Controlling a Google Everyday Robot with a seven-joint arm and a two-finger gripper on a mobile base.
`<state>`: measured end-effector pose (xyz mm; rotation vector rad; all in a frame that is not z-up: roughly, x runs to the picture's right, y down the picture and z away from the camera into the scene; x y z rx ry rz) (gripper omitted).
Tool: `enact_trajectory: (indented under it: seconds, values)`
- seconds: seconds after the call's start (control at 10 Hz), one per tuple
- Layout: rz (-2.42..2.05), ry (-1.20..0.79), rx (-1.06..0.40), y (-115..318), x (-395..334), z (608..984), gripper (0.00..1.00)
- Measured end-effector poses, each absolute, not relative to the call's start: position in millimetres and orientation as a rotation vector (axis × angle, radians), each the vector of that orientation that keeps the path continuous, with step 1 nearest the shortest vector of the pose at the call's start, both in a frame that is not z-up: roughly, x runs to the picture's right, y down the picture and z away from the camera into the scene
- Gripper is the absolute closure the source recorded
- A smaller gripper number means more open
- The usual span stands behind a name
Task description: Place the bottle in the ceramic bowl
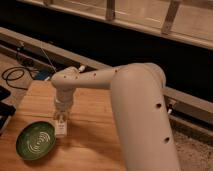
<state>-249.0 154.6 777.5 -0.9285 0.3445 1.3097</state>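
The ceramic bowl (35, 140), dark green with pale arc lines, sits on the wooden table (95, 135) at the lower left. The small white bottle (61, 126) hangs upright just right of the bowl's rim, close above the table. My gripper (62, 118) reaches down from the white arm and holds the bottle at its upper part. The bottle is beside the bowl, not over its centre.
A dark object (4, 112) is at the table's left edge. Black cables (17, 75) lie on the floor at the left. A long metal rail (100, 65) and a dark wall run behind the table. My large white arm (140, 110) fills the right side.
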Motion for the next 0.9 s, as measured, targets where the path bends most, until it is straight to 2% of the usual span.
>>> enact_trajectory:
  seconds: [0.4,0.9]
  values:
    - [1.338,0.314,-0.895,152.0,-264.7,755.7,1.0]
    - [1.264,0.3,-0.966,204.7,-307.4,733.8,1.0]
